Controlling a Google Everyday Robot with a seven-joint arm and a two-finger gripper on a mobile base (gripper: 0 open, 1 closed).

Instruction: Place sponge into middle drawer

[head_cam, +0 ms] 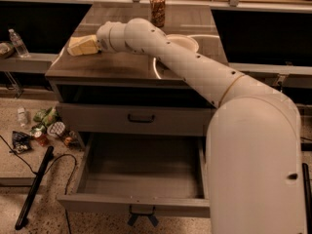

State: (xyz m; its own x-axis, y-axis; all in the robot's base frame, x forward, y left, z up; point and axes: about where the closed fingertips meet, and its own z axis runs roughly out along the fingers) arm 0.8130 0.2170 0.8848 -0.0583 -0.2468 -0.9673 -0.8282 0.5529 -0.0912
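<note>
My gripper [83,45] is the pale yellow end of the white arm. It rests low over the left part of the brown counter top [122,65]. I cannot make out the sponge apart from the gripper. The middle drawer [141,177] is pulled open at the bottom of the cabinet, with a bare grey floor and a dark handle [141,211] on its front panel. It lies below and to the right of the gripper.
A closed grey drawer front with a black bar handle [141,117] sits above the open drawer. A white bowl [185,43] and a can [157,9] stand on the counter behind the arm. Litter [46,128] and a black pole [34,186] lie on the floor at left.
</note>
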